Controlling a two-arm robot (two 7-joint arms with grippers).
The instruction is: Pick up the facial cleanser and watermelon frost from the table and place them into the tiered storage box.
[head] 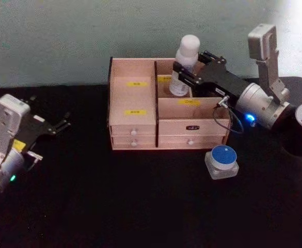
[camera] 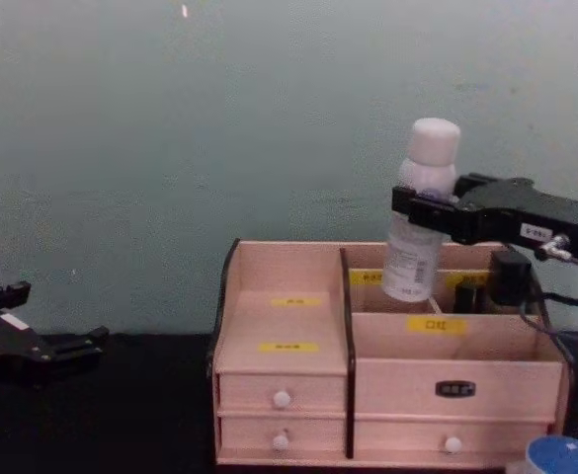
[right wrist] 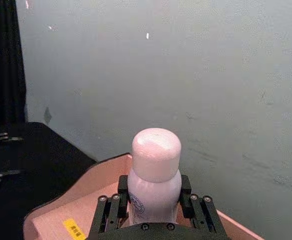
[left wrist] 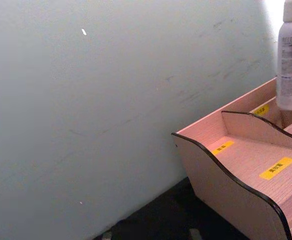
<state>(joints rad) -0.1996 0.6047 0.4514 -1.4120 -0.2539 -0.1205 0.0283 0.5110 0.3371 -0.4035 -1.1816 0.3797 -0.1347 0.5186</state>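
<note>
The facial cleanser (head: 186, 59), a white bottle with a rounded cap, is held nearly upright with its base down above the rear right compartment of the tiered storage box (head: 192, 126). My right gripper (head: 185, 73) is shut on the bottle's shoulder, reaching in from the right; the chest view shows the same grip (camera: 425, 205) on the bottle (camera: 419, 247). The right wrist view has the bottle (right wrist: 154, 175) between the black fingers (right wrist: 111, 210). The watermelon frost (head: 222, 161), a small clear jar with a blue lid, sits on the table right of the box's front. My left gripper (head: 63, 121) rests open at the far left.
The box (camera: 289, 395) stands at the back of the black table (head: 140, 206) against a pale green wall. It has yellow labels and white-knobbed drawers in front. Its left side wall (left wrist: 225, 195) and the bottle (left wrist: 291, 65) appear in the left wrist view.
</note>
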